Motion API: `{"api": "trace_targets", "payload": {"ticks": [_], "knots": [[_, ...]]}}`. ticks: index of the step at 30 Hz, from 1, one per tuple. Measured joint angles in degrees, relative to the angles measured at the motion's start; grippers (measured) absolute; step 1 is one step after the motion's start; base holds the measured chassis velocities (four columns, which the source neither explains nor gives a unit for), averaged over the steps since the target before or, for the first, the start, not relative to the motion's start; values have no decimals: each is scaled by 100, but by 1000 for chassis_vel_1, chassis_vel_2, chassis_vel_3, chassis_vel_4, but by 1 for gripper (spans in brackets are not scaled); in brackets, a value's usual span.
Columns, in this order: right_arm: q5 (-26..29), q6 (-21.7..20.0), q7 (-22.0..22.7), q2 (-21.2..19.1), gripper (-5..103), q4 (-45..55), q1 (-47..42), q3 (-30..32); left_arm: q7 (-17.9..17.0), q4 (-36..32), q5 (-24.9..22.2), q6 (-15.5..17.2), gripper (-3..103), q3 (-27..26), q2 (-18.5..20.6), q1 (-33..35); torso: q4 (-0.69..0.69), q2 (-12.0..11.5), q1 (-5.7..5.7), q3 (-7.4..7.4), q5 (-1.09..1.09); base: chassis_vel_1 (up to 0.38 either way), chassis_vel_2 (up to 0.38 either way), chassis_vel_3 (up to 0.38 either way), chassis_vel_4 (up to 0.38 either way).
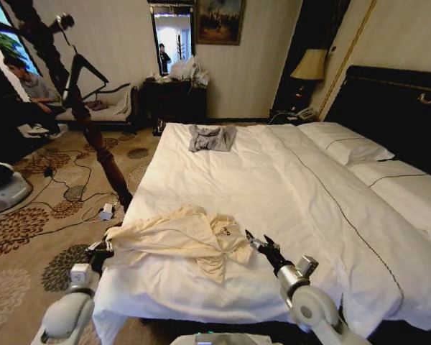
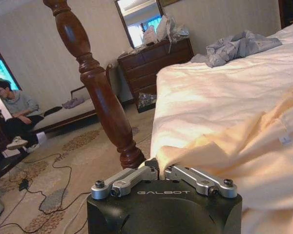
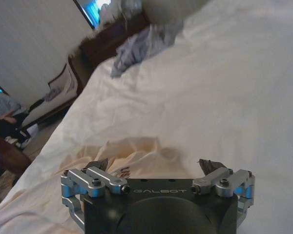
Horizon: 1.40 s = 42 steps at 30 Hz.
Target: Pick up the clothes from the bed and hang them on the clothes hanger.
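While left gripper pinches shirt | right gripper beside it (fingers spread)

1. The bed is mostly bare white sheet: its whole middle, from the near edge up to the pillows, lies open to a gripper.
2. The cream shirt sprawls over the near left corner, draping over the left edge.
3. A grey garment sits at the far edge, well apart from the shirt.
4. The dark wooden coat stand rises just beside the left edge, narrowing the way there.
5. Cables trail over the carpet beyond it.
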Motion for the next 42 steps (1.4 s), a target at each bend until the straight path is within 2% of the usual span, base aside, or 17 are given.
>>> {"api": "trace_targets", "payload": {"ticks": [3,4,6,7,12,21,32,34,37,40,42], "knots": [[858,-287,508,125,100,-157,438,-241,15,-64,124,-106,1,-1,-115,101,1,-1,0,0,3,0,0,0,0],[858,-287,508,125,100,-157,438,-241,15,-64,124,-106,1,-1,-115,101,1,-1,0,0,3,0,0,0,0],[1355,-548,852,215,100,-163,709,-468,24,-118,231,-165,1,-22,-133,151,-2,0,0,0,2,0,0,0,0],[1402,-603,900,200,100,-236,832,-605,34,-129,293,-215,1,-36,-128,173,-1,0,0,0,1,0,0,0,0],[1479,-636,968,115,100,-779,1494,-1183,95,-163,461,-424,1,-137,-24,341,0,-1,1,0,3,0,0,0,0],[1639,-660,1029,108,100,-910,2333,-1807,92,-97,524,-501,1,-191,25,403,1,-1,1,0,1,0,0,0,0],[1316,-898,952,-135,100,-829,2633,-2501,37,-63,555,-495,1,-126,-79,303,0,-1,0,1,1,0,0,0,0],[1211,-958,953,-107,103,-873,2651,-2576,25,-47,566,-495,1,-95,-102,289,0,-1,0,0,1,0,0,0,0],[1103,-955,965,-39,89,-963,2646,-2622,20,-41,564,-496,1,-93,-89,272,0,0,0,0,1,0,0,0,0],[1056,-938,959,-10,84,-986,2633,-2622,12,-49,543,-498,1,-102,-76,268,0,0,0,0,2,0,0,0,0],[1008,-908,933,18,73,-1001,2623,-2622,6,-51,527,-510,1,-109,-69,265,0,-1,0,0,2,0,0,0,0]]}}
